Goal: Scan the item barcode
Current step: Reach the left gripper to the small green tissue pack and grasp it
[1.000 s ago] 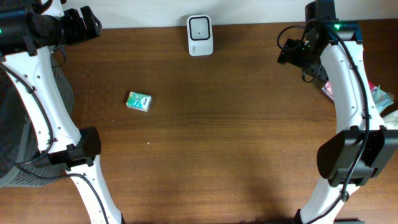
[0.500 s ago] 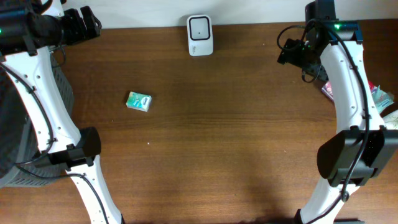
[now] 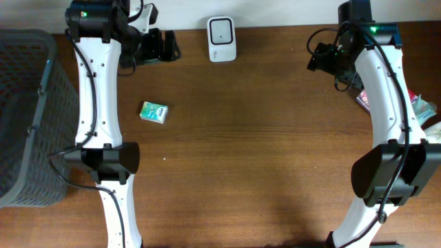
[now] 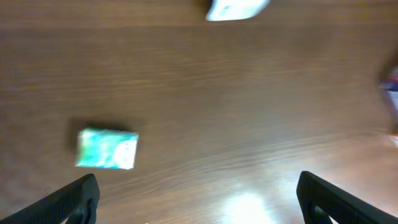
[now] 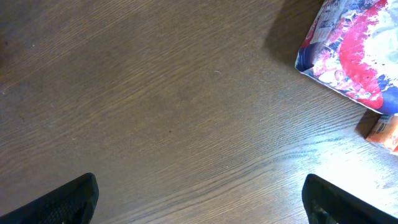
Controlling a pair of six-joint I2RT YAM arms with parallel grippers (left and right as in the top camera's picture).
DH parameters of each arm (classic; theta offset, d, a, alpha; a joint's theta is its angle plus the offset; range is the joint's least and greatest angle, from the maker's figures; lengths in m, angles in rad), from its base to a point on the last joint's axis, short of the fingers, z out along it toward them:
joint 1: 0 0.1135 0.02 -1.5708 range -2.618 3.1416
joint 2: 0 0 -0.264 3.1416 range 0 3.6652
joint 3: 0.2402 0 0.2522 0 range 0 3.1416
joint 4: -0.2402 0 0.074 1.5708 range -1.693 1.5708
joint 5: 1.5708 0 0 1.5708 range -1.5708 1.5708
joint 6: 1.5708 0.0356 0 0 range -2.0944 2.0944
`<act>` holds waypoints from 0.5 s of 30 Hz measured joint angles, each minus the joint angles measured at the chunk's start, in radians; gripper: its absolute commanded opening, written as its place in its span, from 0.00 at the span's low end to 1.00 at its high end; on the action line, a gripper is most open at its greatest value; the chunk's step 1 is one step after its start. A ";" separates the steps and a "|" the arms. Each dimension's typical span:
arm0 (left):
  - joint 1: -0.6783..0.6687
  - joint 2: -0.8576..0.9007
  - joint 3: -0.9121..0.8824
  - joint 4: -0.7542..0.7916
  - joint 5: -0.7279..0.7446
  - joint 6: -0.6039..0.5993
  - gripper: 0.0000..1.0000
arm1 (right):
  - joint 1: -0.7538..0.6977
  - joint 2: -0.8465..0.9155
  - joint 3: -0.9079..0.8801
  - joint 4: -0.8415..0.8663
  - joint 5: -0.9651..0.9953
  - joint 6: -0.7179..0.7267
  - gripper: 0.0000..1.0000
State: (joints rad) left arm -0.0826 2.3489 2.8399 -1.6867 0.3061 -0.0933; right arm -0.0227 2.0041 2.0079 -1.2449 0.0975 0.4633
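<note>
A small teal and white box (image 3: 154, 112) is laid flat on the brown table (image 3: 262, 151), slightly turned, in its left part. A white scanner (image 3: 222, 38) with a dark-rimmed pale square window is placed at the far edge, well apart from the box.

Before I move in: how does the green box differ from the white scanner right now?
The green box is teal with white print; the scanner is white with a dark-rimmed pale square window. From overhead the green box looks smaller than the scanner. The green box lies askew out on the table, left of centre; the scanner sits square at the far edge. Both rest on the wood, and nothing is touching either.
</note>
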 measured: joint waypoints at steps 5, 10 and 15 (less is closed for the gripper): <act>0.003 0.000 -0.285 0.061 -0.191 -0.119 0.89 | 0.000 0.000 0.000 0.000 0.000 0.000 0.99; 0.006 0.000 -0.541 0.257 -0.283 -0.227 0.85 | 0.000 0.000 0.000 0.001 0.000 0.000 0.99; -0.014 0.000 -0.706 0.354 -0.289 -0.128 0.73 | 0.000 0.000 0.000 0.000 0.000 0.000 0.99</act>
State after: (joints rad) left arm -0.0971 2.3486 2.1338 -1.3331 0.0174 -0.2214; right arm -0.0227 2.0041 2.0079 -1.2453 0.0975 0.4633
